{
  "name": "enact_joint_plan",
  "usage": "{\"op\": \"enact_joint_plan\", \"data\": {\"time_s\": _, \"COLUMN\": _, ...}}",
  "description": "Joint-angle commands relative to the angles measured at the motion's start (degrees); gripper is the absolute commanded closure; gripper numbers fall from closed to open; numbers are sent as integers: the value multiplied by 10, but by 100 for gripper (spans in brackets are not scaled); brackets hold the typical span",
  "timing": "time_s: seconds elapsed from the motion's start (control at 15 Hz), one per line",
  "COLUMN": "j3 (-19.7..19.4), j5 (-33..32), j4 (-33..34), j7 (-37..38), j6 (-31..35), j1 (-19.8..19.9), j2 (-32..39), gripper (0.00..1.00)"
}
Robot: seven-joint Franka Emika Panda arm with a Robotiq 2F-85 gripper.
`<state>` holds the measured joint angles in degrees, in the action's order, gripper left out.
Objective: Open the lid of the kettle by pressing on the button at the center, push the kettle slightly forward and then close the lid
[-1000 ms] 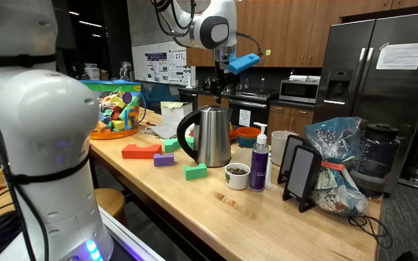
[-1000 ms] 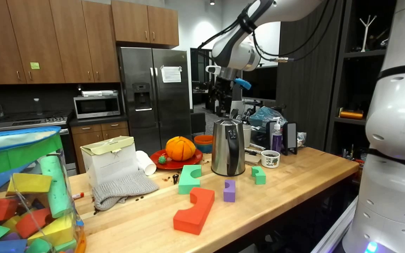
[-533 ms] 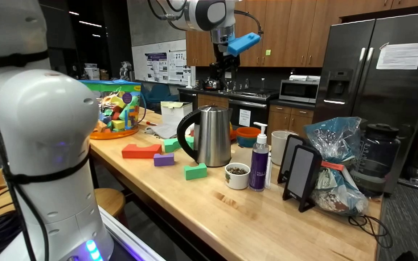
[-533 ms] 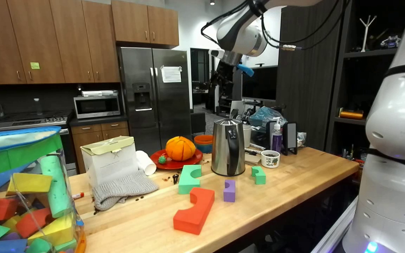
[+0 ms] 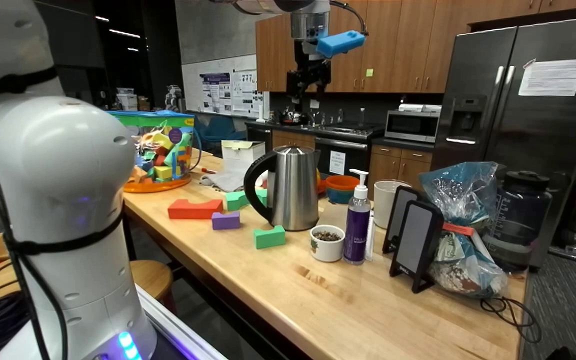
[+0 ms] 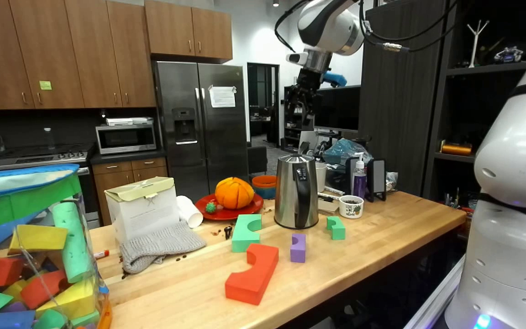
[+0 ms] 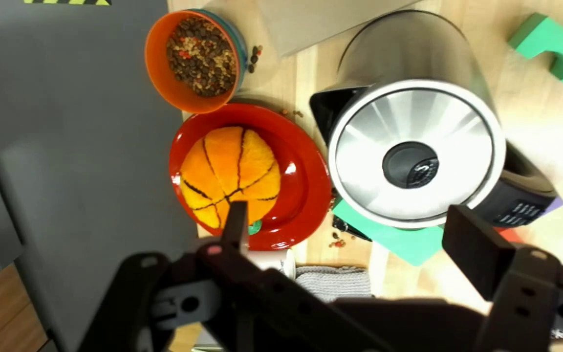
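Note:
The kettle (image 5: 295, 190) stands upright on the table, shiny steel with a black handle (image 6: 302, 192). Seen from above in the wrist view, its silvery round lid (image 7: 369, 142) lies flat within the rim, a dark round button (image 7: 410, 165) at the centre. In both exterior views the lid sits down on the top. My gripper (image 7: 347, 213) is spread wide, its dark fingers (image 7: 477, 244) far apart and nothing held between them. High over the kettle, it hangs well clear of the lid in an exterior view (image 6: 300, 109).
Close around the kettle are a red plate (image 6: 201, 214) with an orange plush pumpkin (image 6: 234, 193), stacked bowls (image 7: 193, 61), green blocks (image 6: 244, 233), a purple block (image 6: 297, 248) and a red block (image 6: 254, 274). A small pot (image 5: 327, 243) and pump bottle (image 5: 357, 225) stand nearby.
The gripper has risen from just over the kettle to a good height above it, the arm drawing back towards its base. Kettle and lid look unmoved.

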<state>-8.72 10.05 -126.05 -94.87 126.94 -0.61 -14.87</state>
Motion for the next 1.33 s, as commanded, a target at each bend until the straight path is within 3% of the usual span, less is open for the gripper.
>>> {"op": "enact_joint_plan", "data": {"time_s": 0.0, "j3": -25, "j5": -9, "j4": -13, "j7": -49, "j6": -61, "j1": 16, "j2": -30, "gripper": 0}}
{"op": "enact_joint_plan", "data": {"time_s": 0.27, "j3": -49, "j5": -12, "j4": -22, "j7": -103, "j6": -92, "j1": 35, "j2": -28, "gripper": 0}}
{"op": "enact_joint_plan", "data": {"time_s": 0.6, "j3": -63, "j5": -12, "j4": -42, "j7": -152, "j6": -76, "j1": 47, "j2": 0, "gripper": 0}}
{"op": "enact_joint_plan", "data": {"time_s": 1.27, "j3": -85, "j5": -1, "j4": -95, "j7": -234, "j6": 80, "j1": 76, "j2": 26, "gripper": 0}}
